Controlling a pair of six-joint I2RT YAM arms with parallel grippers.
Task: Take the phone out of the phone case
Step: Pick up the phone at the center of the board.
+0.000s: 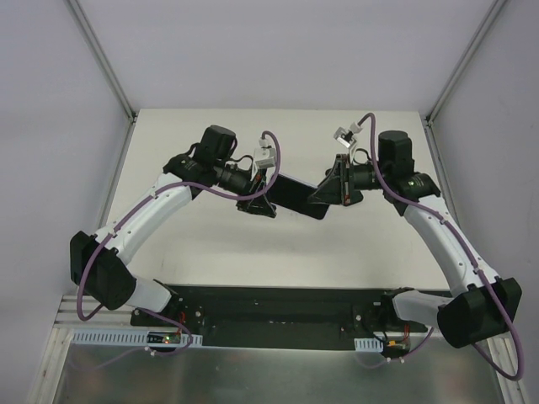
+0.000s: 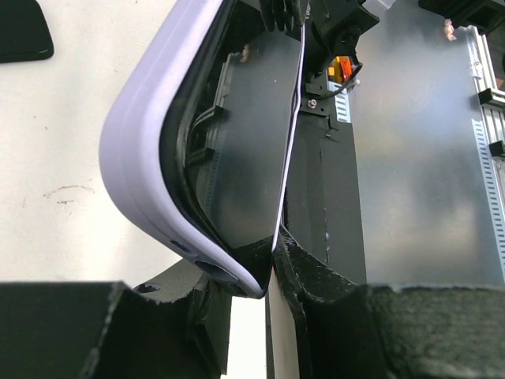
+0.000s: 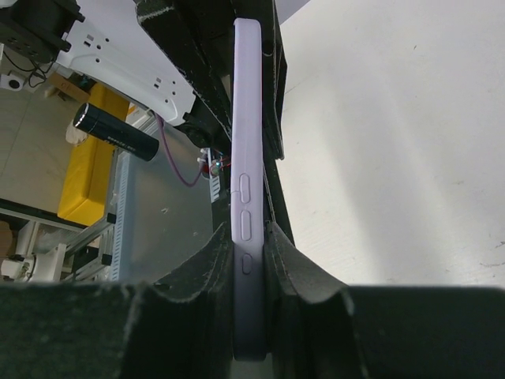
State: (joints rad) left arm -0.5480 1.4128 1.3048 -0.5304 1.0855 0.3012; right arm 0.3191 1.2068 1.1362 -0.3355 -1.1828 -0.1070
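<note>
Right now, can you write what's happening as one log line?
left gripper: shut on case corner | right gripper: shut on case edge | phone: in case, not out yet

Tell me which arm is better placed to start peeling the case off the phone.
Probably left: the left tool pinches a corner of the lavender phone case, where the lip could bend away. The right tool clamps the buttoned long edge flat, better for holding steady.

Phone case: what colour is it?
Pale lilac; the phone case shows best edge-on in the right wrist view.
</note>
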